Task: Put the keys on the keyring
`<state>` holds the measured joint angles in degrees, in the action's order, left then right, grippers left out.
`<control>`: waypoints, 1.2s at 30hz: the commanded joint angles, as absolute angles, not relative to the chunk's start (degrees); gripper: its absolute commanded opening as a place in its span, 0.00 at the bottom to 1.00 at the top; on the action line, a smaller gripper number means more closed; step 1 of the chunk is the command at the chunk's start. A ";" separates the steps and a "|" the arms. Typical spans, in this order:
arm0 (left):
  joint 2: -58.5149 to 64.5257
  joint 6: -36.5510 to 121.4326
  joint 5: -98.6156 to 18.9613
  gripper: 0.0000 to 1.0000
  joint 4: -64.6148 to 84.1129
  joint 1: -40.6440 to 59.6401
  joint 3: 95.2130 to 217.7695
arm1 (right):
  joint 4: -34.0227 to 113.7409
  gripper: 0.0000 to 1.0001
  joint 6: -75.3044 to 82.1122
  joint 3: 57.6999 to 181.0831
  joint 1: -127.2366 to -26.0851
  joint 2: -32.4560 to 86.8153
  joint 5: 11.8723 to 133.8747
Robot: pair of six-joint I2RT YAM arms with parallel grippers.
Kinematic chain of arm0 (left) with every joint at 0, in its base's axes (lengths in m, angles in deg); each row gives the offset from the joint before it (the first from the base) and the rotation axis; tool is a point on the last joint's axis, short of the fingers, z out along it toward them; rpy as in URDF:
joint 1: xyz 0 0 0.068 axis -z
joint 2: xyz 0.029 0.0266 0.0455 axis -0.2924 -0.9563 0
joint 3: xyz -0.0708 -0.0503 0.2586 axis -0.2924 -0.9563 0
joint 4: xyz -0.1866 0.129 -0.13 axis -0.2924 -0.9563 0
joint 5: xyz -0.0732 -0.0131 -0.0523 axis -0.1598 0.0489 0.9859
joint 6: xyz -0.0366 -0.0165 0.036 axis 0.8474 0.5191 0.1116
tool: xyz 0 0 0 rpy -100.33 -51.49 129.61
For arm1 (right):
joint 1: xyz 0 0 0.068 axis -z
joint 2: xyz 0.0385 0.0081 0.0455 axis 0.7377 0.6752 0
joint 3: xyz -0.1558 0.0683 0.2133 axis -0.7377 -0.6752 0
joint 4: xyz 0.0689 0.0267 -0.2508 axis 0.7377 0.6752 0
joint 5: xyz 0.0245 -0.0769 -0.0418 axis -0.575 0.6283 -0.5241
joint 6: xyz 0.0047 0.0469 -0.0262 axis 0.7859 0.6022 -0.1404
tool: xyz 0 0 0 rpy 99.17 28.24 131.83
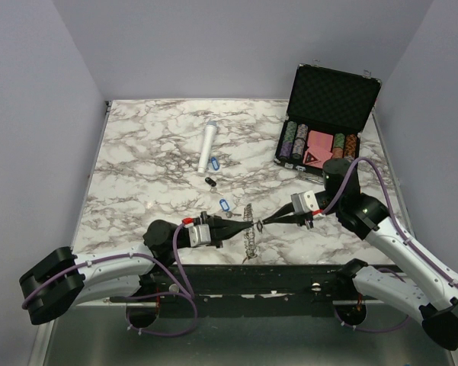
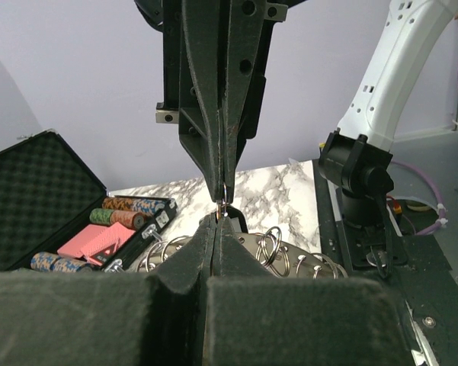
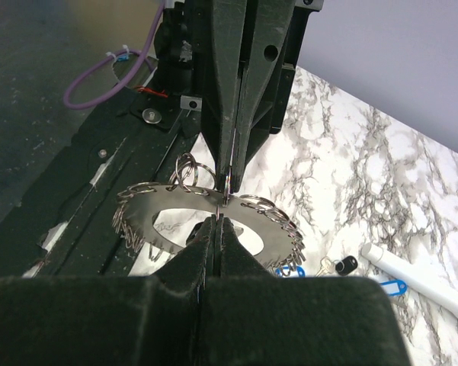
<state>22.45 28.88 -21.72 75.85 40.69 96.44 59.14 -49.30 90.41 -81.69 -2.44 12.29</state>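
left claw (image 1: 252, 226), right claw (image 1: 261, 223), both pinched shut tip-to-tip on raised keyring (image 3: 141, 217); blue-tagged key (image 1: 225, 206) nearby

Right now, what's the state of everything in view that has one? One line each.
left gripper: shut, pinching the keyring's rim
right gripper: shut on the keyring's opposite side
keyring: held on edge between both grippers, no tagged key seen on it
blue-tag key: loose on the table
second blue-tag key: loose
black-tag key: loose
chip case: open, lid up
white cylinder: lying on its side
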 commanded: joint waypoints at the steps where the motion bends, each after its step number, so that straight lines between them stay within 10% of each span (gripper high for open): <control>1: 21.99 30.60 -23.13 0.00 82.61 40.48 95.57 | 56.23 0.00 -47.18 89.37 -82.16 -3.01 13.45; 36: 20.67 32.53 -23.57 0.00 85.25 40.48 94.96 | 51.83 0.00 -43.67 89.02 -83.13 -2.22 13.37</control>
